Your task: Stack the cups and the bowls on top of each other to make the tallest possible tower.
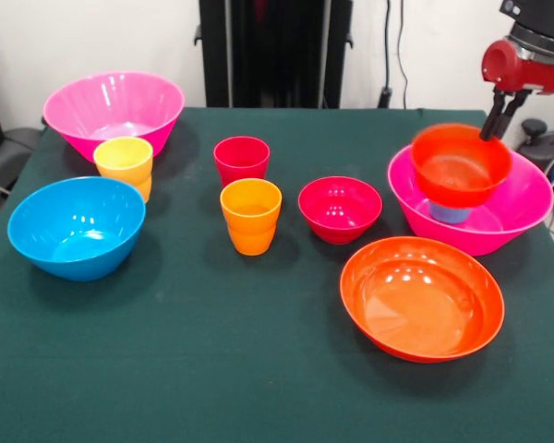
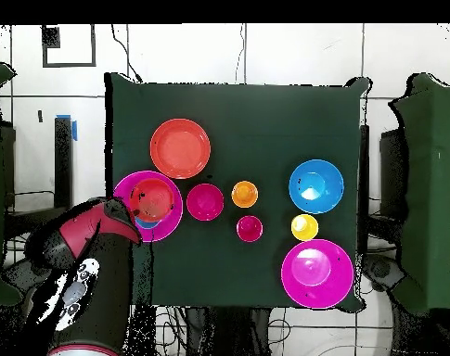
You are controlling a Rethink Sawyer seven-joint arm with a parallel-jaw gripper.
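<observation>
My gripper (image 1: 491, 132) is shut on the far rim of the small orange bowl (image 1: 462, 164). That bowl sits on or just over the blue cup (image 1: 450, 213), which stands inside the right pink bowl (image 1: 526, 198). Overhead, the arm covers part of this pink bowl (image 2: 169, 218) and the small orange bowl (image 2: 154, 195). On the cloth stand the red cup (image 1: 241, 159), orange cup (image 1: 250, 214) and yellow cup (image 1: 124, 164). Also there are the crimson bowl (image 1: 340, 208), wide orange bowl (image 1: 422, 297), blue bowl (image 1: 76, 226) and the second pink bowl (image 1: 114, 111).
A dark green cloth (image 1: 212, 369) covers the table. The yellow cup stands close between the blue bowl and the far-left pink bowl. The wide orange bowl lies just in front of the right pink bowl. Black stands and cables rise behind the table.
</observation>
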